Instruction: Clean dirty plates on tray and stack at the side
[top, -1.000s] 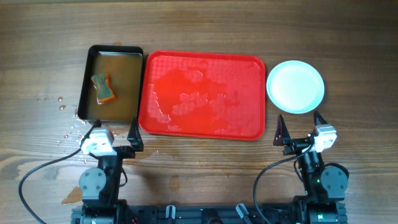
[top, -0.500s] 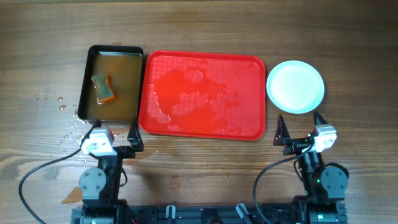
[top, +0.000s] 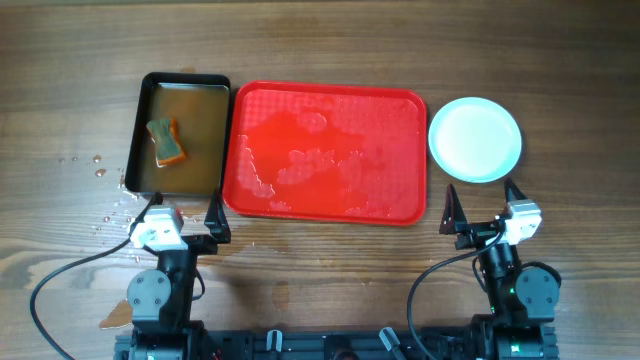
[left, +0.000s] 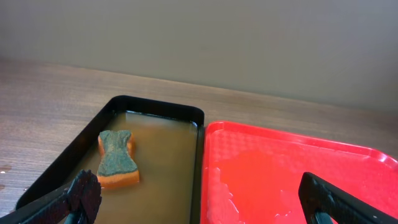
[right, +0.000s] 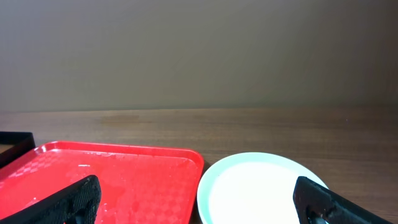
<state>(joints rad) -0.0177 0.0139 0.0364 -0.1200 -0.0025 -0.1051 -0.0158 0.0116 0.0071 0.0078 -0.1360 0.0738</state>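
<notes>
A black rectangular pan (top: 188, 77) of brownish water sits on the wooden worktop (top: 320, 40) left of centre. Its long side runs from the near edge toward the far edge, and it lies just beside the left short side of the tray. An orange sponge with a green scouring top (top: 166, 141) lies near the middle of the pan, partly in the water. Scattered water droplets (top: 100, 172) dot the wood between the pan and the left edge.

The large red rectangular plastic tray (top: 398, 118) lies flat in the middle of the worktop, with its long axis parallel to the near edge. Its textured floor is wet with patches of water. The round pale mint plate (top: 475, 139) rests on the wood just beside the tray's right short side, level with the tray's far half, and its face looks clean. Whether more plates are stacked under it cannot be told, nor whether its rim touches the tray.

The left gripper (top: 183, 198) sits near the near edge, in front of the pan, with its fingers spread wide and holding nothing. The right gripper (top: 480, 190) sits near the same edge, in front of the plate, likewise spread and holding nothing
</notes>
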